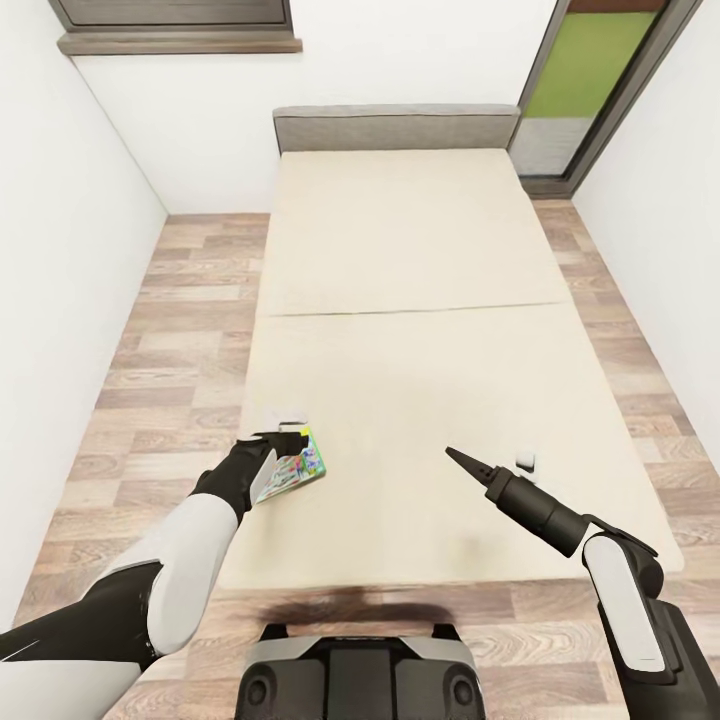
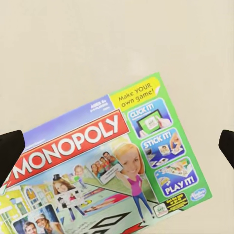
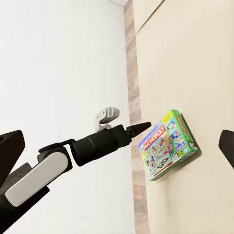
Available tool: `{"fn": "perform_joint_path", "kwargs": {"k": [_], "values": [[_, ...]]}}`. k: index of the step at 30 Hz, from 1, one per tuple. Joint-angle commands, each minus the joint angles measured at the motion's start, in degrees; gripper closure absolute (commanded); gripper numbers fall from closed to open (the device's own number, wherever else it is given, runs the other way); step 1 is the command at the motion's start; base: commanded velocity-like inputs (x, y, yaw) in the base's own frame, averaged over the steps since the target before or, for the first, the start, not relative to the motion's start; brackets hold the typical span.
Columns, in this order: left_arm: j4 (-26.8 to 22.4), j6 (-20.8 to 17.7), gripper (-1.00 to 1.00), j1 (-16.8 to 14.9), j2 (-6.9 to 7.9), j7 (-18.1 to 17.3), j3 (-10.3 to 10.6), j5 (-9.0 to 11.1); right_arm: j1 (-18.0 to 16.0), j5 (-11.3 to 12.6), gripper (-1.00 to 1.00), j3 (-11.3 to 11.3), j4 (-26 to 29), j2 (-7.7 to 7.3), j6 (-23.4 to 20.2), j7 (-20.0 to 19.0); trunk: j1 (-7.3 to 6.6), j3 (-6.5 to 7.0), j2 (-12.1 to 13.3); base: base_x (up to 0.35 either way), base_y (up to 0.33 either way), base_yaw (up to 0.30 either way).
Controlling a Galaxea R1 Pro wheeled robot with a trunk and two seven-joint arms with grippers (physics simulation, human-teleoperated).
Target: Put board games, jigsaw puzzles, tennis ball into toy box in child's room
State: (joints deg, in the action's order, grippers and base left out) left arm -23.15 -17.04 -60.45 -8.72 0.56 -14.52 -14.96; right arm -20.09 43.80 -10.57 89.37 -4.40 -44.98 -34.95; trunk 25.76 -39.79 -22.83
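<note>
Head view: Monopoly box (image 1: 299, 466) on bed (image 1: 400, 250).

- White walls (image 1: 60, 250) on the left, at the back and on the right; plain, evenly lit, no hard shadows.
- Wood-plank floor (image 1: 170, 330) in mixed brown and grey tones, runs along both sides of the bed and in front of its near edge.
- Bed (image 1: 410, 300) in the middle, beige mattress with a thin seam across it, short grey headboard (image 1: 395, 128) touching the back wall.
- Window (image 1: 170, 20) high on the back wall at left, dark frame, grey-brown sill below it.
- Tall dark-framed glass door or window (image 1: 590, 80) at back right, green outside in the upper pane, grey below.
- Soft shadow on the floor by the bed's near edge.
</note>
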Motion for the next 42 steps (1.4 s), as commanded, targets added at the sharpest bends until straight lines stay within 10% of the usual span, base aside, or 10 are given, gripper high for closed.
{"fn": "perform_joint_path", "kwargs": {"k": [1, 22, 42], "values": [[-0.2, -0.3, -1.00, 0.0, -0.07, -0.1, -0.3, -0.5, 0.0, 0.1, -1.00, -0.1, 0.0, 0.00, -0.4, -0.1, 0.03, -0.16, -0.1, 0.000, 0.000, 0.000], [-14.3, -11.8, -1.00, 0.1, -0.15, -0.3, -0.3, -0.1, 0.0, 0.1, -1.00, -0.1, 0.0, 0.00, -0.4, -0.1, 0.03, -1.92, -0.1, 0.000, 0.000, 0.000], [-15.6, -14.2, -1.00, 0.2, -0.85, -0.3, -0.2, -0.1, 0.0, 0.1, -1.00, 0.0, 0.1, 0.00, -0.4, -0.1, 0.03, -3.39, -0.1, 0.000, 0.000, 0.000]]}}
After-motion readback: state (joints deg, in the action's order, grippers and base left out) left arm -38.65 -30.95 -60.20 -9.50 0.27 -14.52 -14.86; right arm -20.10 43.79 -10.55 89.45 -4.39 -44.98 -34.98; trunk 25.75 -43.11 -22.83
